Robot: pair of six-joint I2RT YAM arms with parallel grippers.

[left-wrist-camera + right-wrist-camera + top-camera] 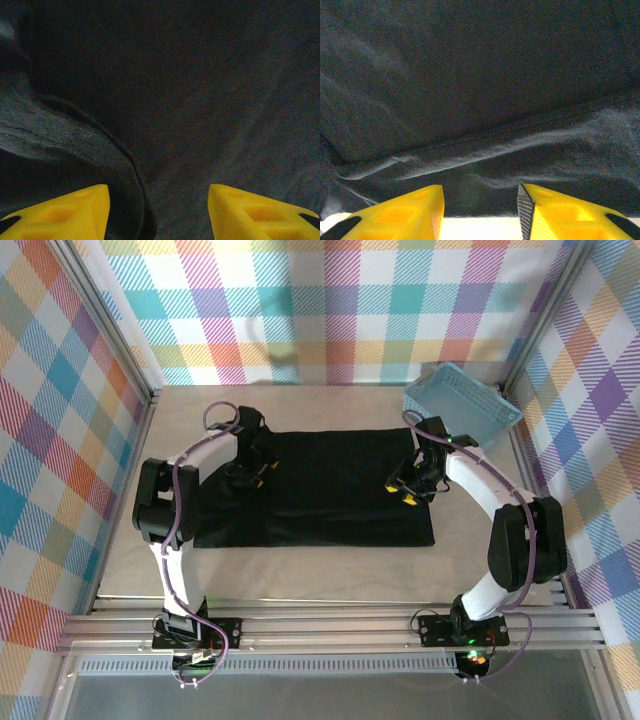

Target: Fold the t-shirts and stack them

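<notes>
T-shirt [320,490] lies spread on desk [300,570] (creased); left gripper [258,478] and right gripper [400,492] hover above it, fingers released.

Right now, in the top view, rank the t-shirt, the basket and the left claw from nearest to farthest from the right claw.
1. The t-shirt: directly under the right claw, near the cloth's right edge.
2. The basket: behind the claw, in the far right corner.
3. The left claw: across the cloth, on its left side.
</notes>
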